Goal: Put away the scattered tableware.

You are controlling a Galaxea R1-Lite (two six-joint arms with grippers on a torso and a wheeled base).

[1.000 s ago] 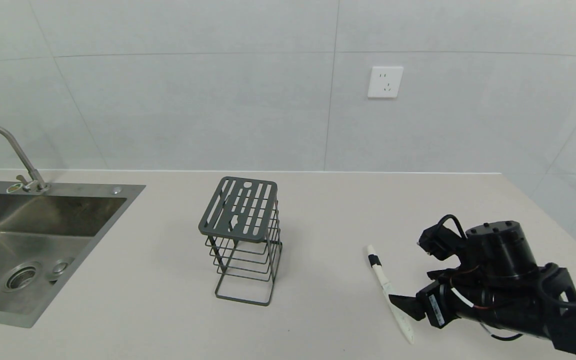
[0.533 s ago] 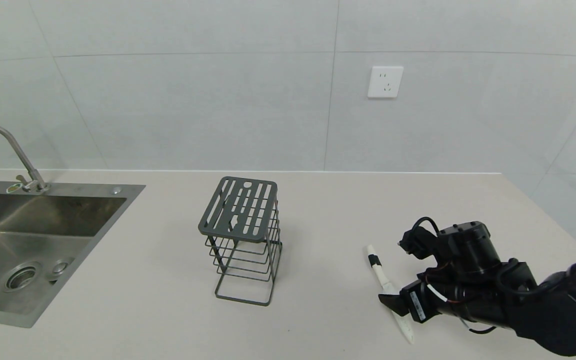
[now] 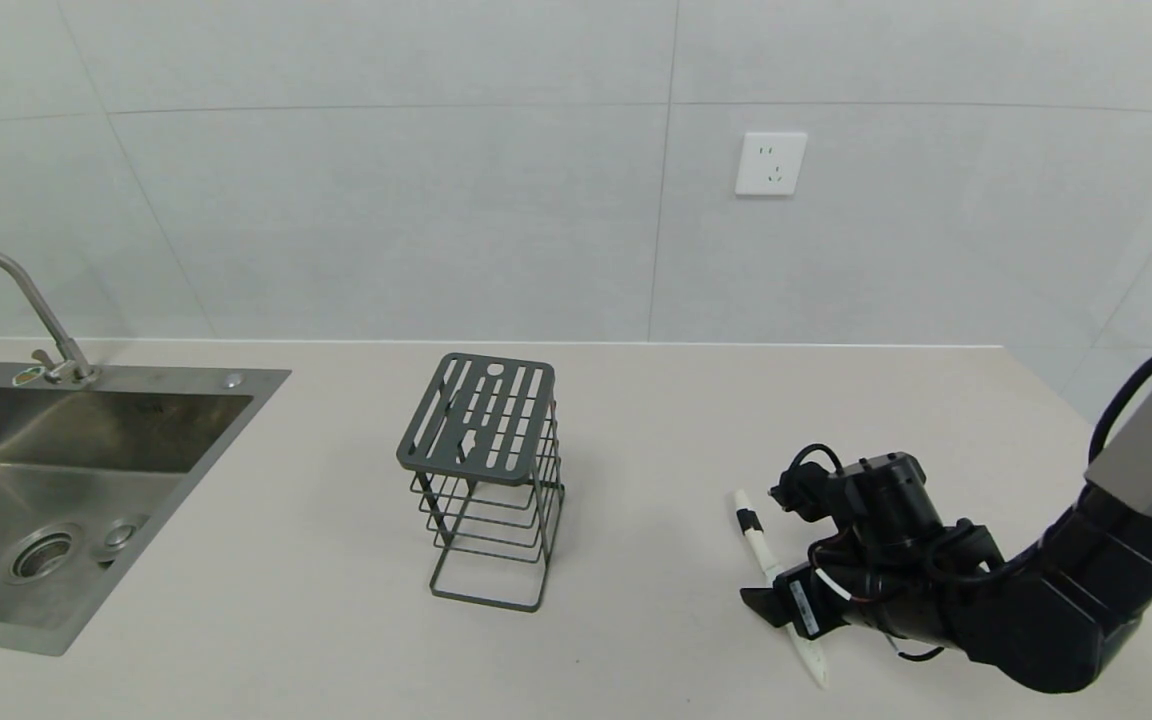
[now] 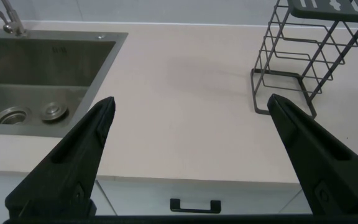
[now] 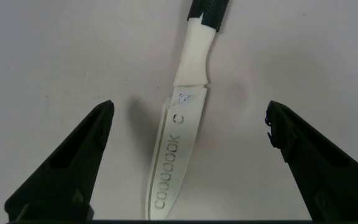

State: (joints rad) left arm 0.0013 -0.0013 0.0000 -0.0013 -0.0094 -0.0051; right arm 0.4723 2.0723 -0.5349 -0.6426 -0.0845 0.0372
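Right hand (image 5: 189, 107) straddles white, black-banded knife (image 5: 180, 127)

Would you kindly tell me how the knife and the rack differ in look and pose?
The knife is white with a black band; the rack is dark grey wire. The knife lies flat; the rack stands upright. The knife lies between the open jaws of the right gripper; the rack stands apart from it. Both rest on the counter.

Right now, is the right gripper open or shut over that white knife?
Open. The fingers of the right gripper stand wide apart, one on each side of the white knife, which lies flat on the counter, untouched.
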